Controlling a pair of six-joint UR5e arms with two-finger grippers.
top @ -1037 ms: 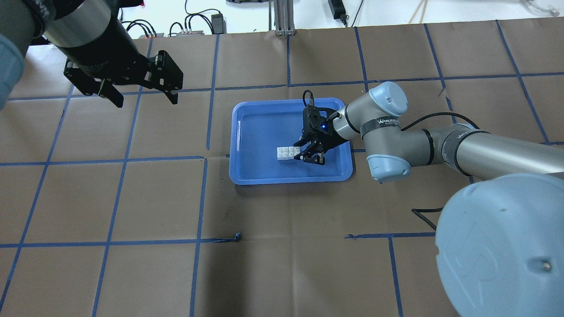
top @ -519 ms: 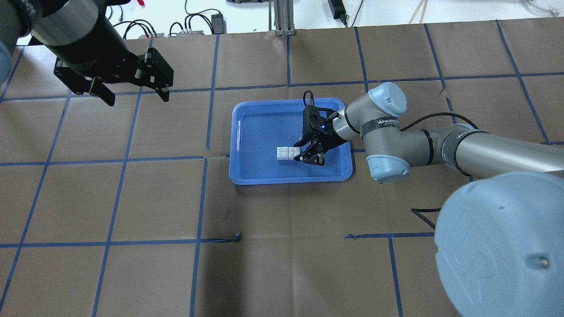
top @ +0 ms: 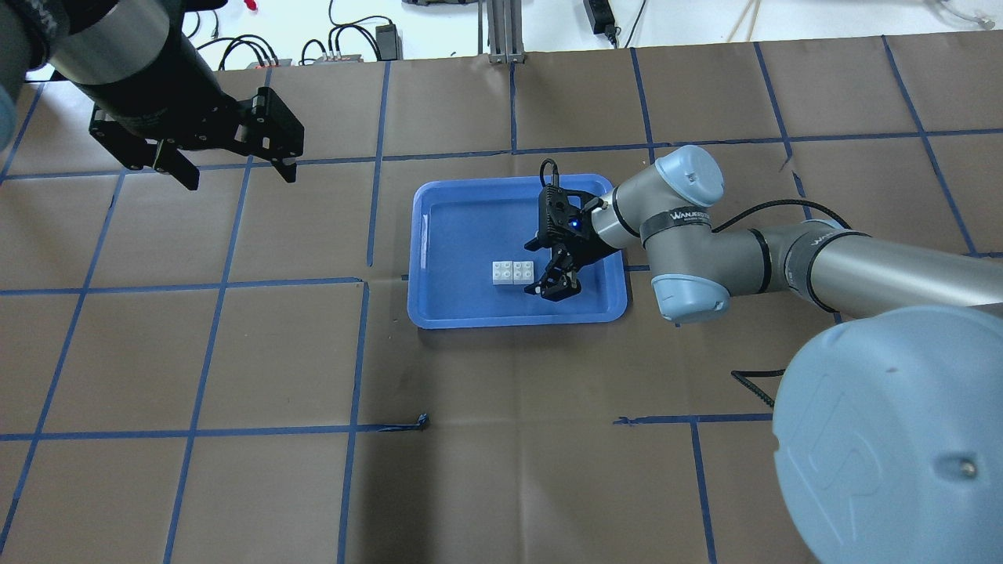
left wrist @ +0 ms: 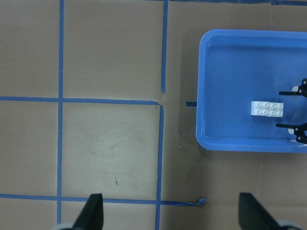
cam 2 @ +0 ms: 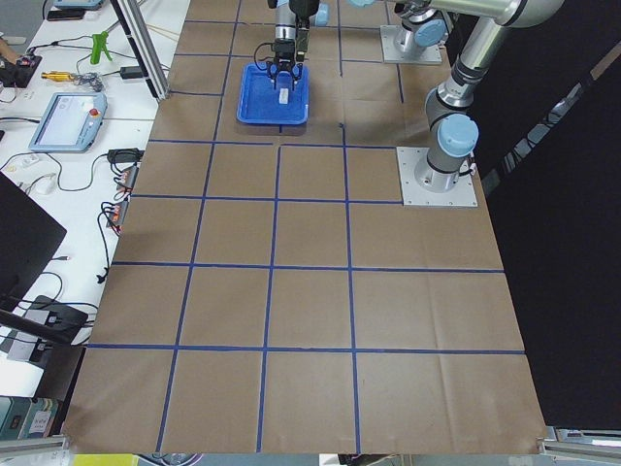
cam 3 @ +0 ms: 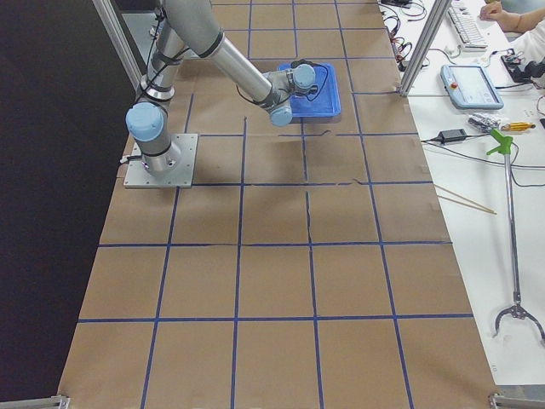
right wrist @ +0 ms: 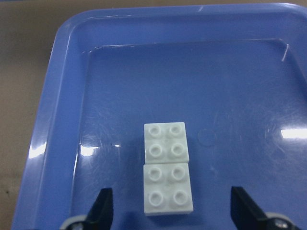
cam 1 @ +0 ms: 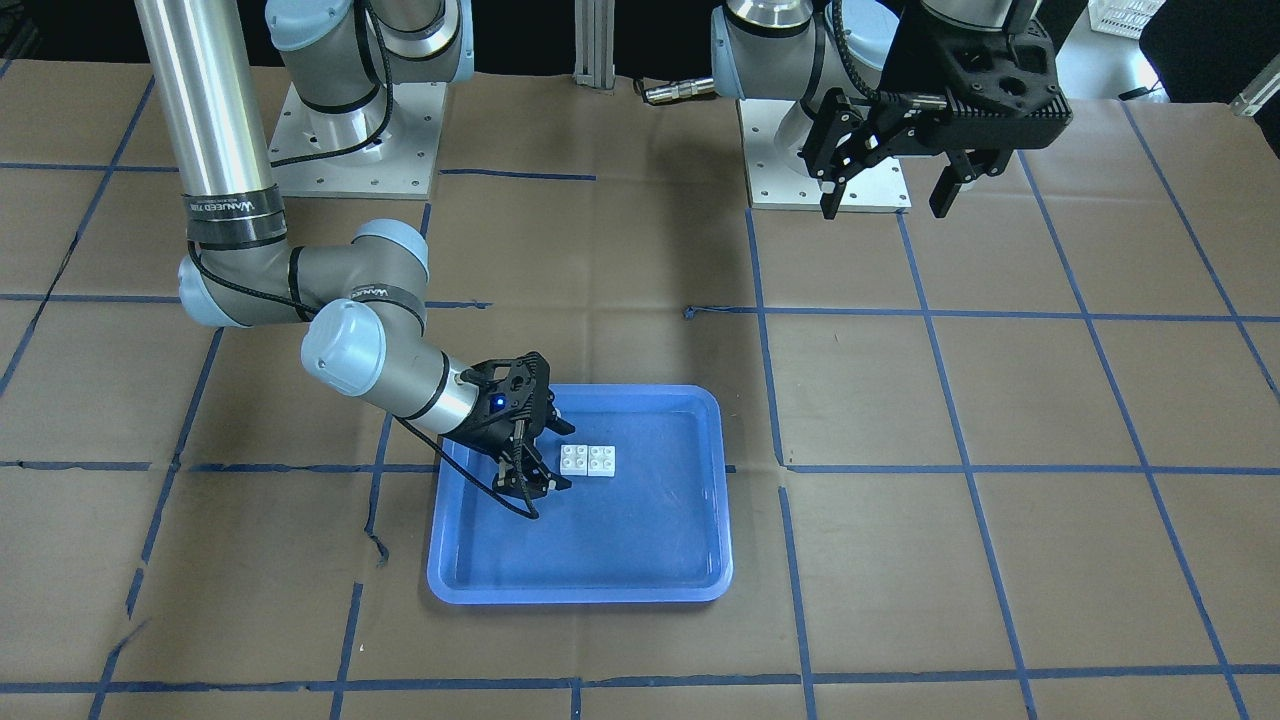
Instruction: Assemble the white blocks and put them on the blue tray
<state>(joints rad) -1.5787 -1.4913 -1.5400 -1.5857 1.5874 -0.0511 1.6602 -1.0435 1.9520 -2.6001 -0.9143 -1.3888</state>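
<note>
In the blue tray [top: 470, 227], near its middle: white blocks [top: 513, 272] side by side, touching, studs up. At their 3 o'clock in the overhead view: right gripper [top: 541, 276], released, fingers clear of them. Well apart at 10 o'clock: left gripper [top: 239, 178], spread, empty.

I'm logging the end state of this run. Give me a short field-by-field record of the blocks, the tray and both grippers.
white blocks: two, side by side and touching, studs up, lying on the tray floor
blue tray: holds only the blocks
right gripper: open, low over the tray beside the blocks, not touching them
left gripper: open, empty, well away from the tray
task status: blocks are on the tray; whether they are locked together cannot be told
</note>
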